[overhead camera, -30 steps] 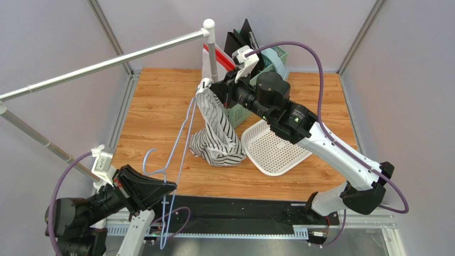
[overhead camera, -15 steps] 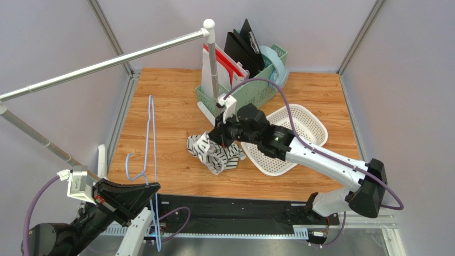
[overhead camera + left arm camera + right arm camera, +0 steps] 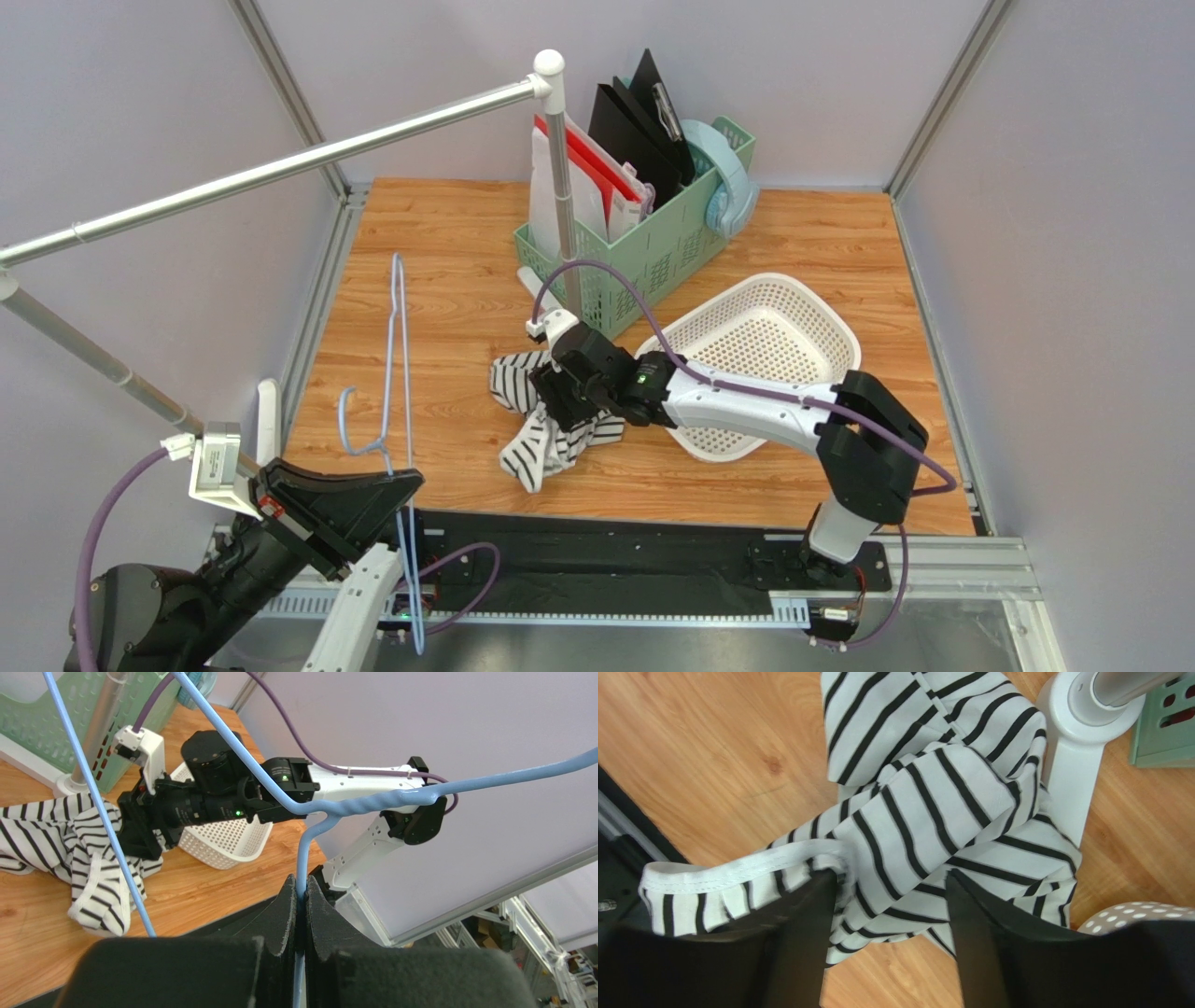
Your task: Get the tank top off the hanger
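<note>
Judging removal done: the hanger (image 3: 365, 803), bare of cloth, rises from the closed left gripper (image 3: 303, 890), and the tank top (image 3: 927, 805) lies crumpled on the table (image 3: 731, 742) directly beneath the right gripper (image 3: 889, 885), jaws parted astride a fold, not visibly pinching; only closing on the top again and then retreat remain.

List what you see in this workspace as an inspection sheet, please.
Surface: wooden table.
Job's things: tank top crumpled on the table, off the hanger; hanger bare, held up at the near left.
Clutter: green basket of folders at the back; white basket right of the top; silver rail overhead.
Claws: left claw shut on the hanger's wire; right claw open, its fingers astride the top.
Cables: purple cable loops over the right arm; no snag seen.
Surroundings: grey walls; metal framing and cluttered shelving beyond.
</note>
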You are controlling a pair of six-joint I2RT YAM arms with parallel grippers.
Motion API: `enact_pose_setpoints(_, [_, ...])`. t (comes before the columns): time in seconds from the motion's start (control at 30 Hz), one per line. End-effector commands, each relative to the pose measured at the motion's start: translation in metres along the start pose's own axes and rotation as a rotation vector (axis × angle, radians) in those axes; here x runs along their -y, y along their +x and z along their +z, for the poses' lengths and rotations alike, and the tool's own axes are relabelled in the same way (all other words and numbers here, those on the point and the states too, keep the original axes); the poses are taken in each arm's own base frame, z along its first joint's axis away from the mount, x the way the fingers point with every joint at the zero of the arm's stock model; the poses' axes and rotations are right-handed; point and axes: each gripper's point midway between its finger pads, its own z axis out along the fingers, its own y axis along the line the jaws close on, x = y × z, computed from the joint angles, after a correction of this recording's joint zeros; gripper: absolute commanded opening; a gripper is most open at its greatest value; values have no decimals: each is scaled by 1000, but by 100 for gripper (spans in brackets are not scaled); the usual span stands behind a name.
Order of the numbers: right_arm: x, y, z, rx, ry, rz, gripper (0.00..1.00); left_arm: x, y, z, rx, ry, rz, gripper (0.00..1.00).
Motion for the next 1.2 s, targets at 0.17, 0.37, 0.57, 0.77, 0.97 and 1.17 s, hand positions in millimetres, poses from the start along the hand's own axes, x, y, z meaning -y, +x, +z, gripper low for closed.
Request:
enact_pose_setpoints(0.17, [22, -2, 27, 16, 104, -133, 87, 0, -3, 3, -8, 0, 21, 0])
enact_pose_setpoints(0.37, [6, 15, 52, -42, 21, -145, 88, 1, -3, 3, -7, 1, 19, 0])
enact_pose_setpoints(0.57, [-1, 32, 63, -90, -16, -124, 77, 2, -3, 3, -12, 2, 17, 0])
enact_pose_setpoints(0.77, [-6, 34, 61, -90, -50, -117, 38, 2, -3, 3, -12, 6, 16, 0])
enact_pose_setpoints(0.97, [7, -1, 18, 46, 42, -95, 0, 2, -3, 4, -13, 5, 18, 0])
enact_pose_setpoints(1.17, [11, -56, -67, 274, 41, -40, 0, -4, -1, 8, -17, 2, 10, 0])
